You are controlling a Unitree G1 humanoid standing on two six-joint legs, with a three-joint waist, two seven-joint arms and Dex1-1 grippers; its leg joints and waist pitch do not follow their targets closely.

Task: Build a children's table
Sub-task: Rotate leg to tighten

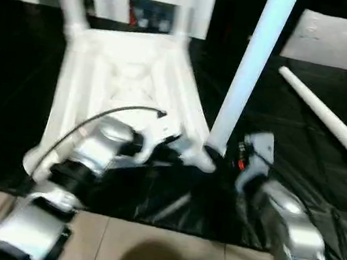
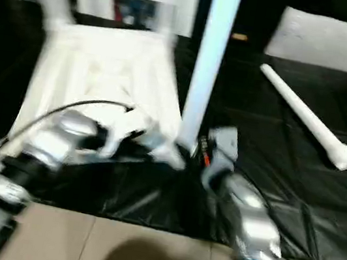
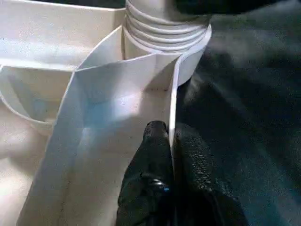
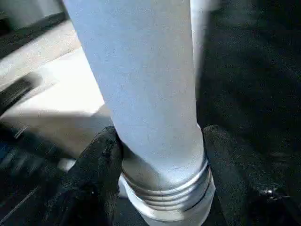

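Upside down on the black mat (image 1: 323, 187), the table top (image 1: 129, 73) is lying ribs-up. At its near corner socket (image 3: 188, 56), the right gripper (image 4: 160, 155) is clasping an upright leg (image 1: 253, 63) just above its threads; the left gripper (image 3: 171, 155) is pinching the rim (image 3: 172, 101). It is looking light, stiff and slick, so grip low. To the right of the top, a spare leg (image 1: 327, 118) is lying loose.

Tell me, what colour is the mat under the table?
Black mat, clearest in the left eye view.
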